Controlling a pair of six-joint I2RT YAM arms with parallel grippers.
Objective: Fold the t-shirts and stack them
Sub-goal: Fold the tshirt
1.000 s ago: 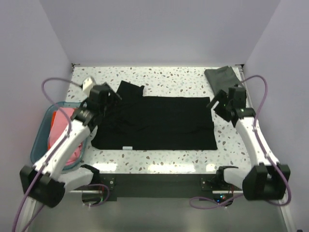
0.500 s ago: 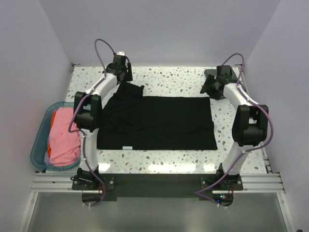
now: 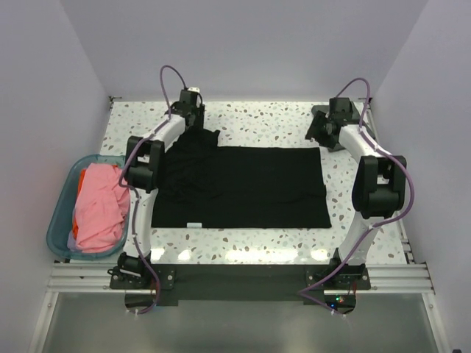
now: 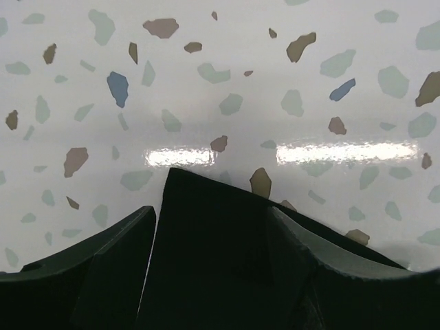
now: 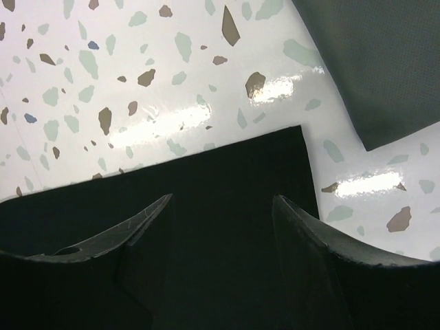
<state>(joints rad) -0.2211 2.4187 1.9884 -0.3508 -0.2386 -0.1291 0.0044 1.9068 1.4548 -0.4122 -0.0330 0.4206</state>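
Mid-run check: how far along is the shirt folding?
Done: one dark grey-green shirt lies folded at the far right corner. In hand: the black shirt is spread flat, with the left hand and right hand open over its far corners, gripping nothing. Left: folding it, plus the pink shirt and orange-red shirt in the teal tub.

We could read no text, brand, number or sign anywhere. The large black cloth t-shirt carried a small white label at its near edge, too small for us to read.
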